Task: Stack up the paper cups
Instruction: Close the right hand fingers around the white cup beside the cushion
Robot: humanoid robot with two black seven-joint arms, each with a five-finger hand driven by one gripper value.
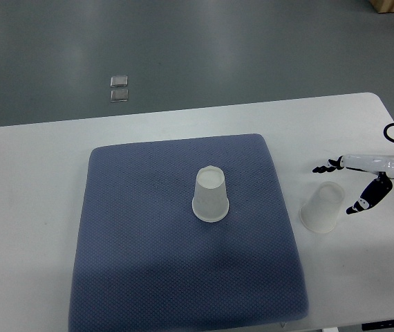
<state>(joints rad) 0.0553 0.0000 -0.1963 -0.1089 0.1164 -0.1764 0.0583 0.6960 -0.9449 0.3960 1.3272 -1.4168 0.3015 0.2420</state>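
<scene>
A broad white tabletop (31, 207) fills the lower part of the top view, and the grey floor lies beyond its far edge at twelve o'clock. On the tabletop rests a large dark blue-grey textured cloth mat (148, 277), roughly square. Near the mat's middle stands a white paper cup (211, 196), upside down, its wide rim on the cloth and its closed base facing up. A second white paper cup (323, 206) sits off the mat at about three o'clock from the first, on bare tabletop just beside the mat's right edge; it too appears inverted, its long axis close to upright.

The right hand (363, 183), white with dark fingers, comes in from the right edge. Its fingers are spread open and hold nothing. The off-mat cup lies at roughly eight o'clock from the hand, just beside the fingertips but apart from them. The left arm is out of view, so the right hand looks best placed to take this nearer cup and carry it toward nine o'clock over the mat's cup.
</scene>
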